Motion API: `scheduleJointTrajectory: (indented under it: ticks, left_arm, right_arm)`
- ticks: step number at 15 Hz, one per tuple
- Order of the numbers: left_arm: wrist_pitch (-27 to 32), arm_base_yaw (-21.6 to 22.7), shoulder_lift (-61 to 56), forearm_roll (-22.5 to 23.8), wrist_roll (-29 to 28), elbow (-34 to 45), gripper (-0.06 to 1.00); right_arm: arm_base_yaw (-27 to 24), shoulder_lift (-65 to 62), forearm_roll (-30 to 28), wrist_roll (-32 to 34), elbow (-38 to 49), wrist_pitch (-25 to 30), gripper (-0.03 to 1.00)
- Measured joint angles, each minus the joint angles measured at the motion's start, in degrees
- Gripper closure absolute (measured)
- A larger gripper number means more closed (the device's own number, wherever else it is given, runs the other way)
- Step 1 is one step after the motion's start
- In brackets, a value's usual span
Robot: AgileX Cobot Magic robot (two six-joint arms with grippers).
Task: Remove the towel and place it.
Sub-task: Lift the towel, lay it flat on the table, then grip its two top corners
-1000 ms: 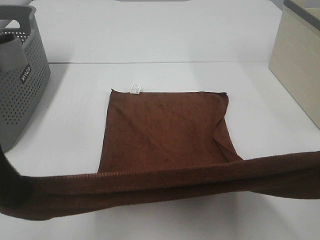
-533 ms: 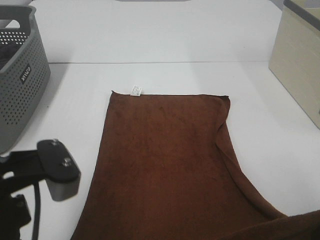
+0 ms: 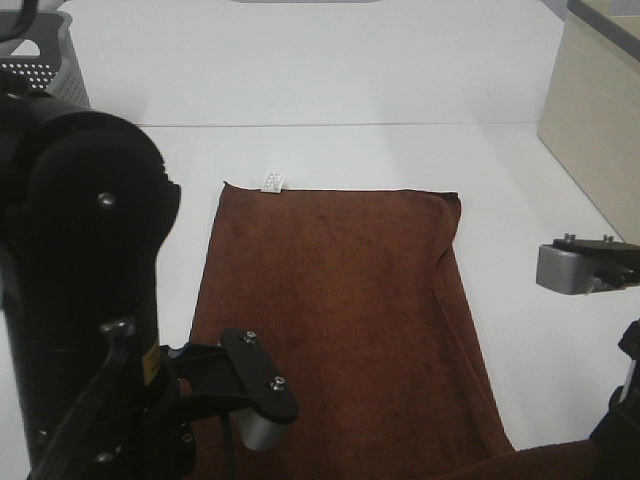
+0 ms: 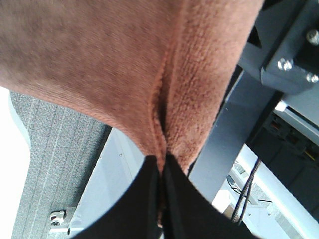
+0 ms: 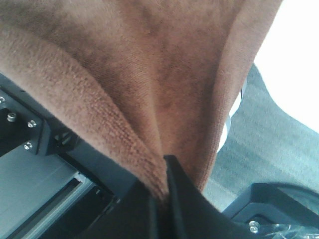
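Left fingers [image 4: 139, 209], right fingers [image 5: 182, 201] each pinch towel [image 3: 330, 290] edge.

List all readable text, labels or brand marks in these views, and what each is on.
White tag at the far edge of the towel: carries print, but it is too small to read.
Grey basket: no lettering on the part that shows; the left arm hides the rest.
Both wrist views: no text.
Nothing here can be quoted.
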Motion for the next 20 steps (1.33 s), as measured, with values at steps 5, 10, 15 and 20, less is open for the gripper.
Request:
scheduleJointTrajectory:
  ticks: [5, 10, 15, 20]
  left_arm:
    - [0.3, 0.0, 8.1, -1.6, -0.5, -4.4, 0.94]
    - [-0.4, 0.0, 11.9, -6.8, -3.1, -7.0, 0.94]
    - [-3.9, 0.0, 12.3, -12.2, -4.1, -7.0, 0.94]
    - [-5.7, 0.0, 12.3, -13.1, -5.8, -7.0, 0.86]
  right_arm:
    - [0.0, 8.1, 0.9, -0.9, 0.0, -4.0, 0.96]
    - [0.0, 9.9, 4.8, -3.0, 1.3, -6.5, 0.94]
    - [0.0, 9.9, 5.6, -3.3, 2.6, -6.5, 0.9]
    - [0.0, 9.9, 6.5, -4.5, 2.7, -4.2, 0.69]
